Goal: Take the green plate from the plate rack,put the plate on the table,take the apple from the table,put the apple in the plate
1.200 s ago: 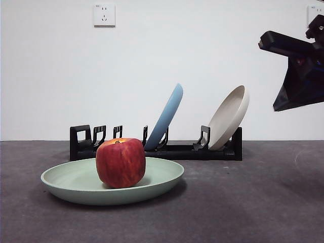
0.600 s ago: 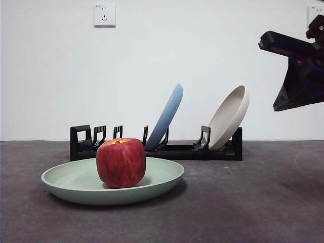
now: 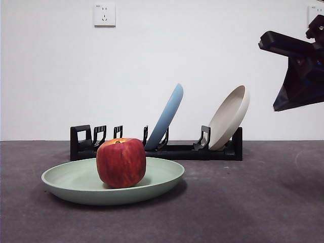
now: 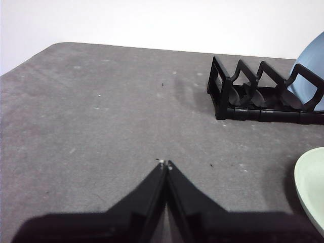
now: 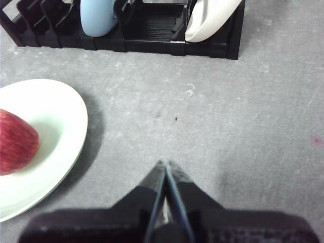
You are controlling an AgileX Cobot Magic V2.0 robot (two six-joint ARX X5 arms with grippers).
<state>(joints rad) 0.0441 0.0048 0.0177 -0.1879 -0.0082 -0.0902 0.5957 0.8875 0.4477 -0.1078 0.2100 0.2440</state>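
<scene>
Judging risk, we find little: the apple (image 3: 121, 162) sits in the green plate (image 3: 71, 183) on the table (image 3: 253, 202), in front of the plate rack (image 3: 167, 149). Both the left pincer (image 4: 165, 164) and right pincer (image 5: 164, 164) are closed, empty; a careless sweep could nudge the plate.

My wrist views cut off the green plate (image 4: 311, 187) and half the apple (image 5: 16, 142); the light blue plate (image 4: 310, 71) was also cropped.
</scene>
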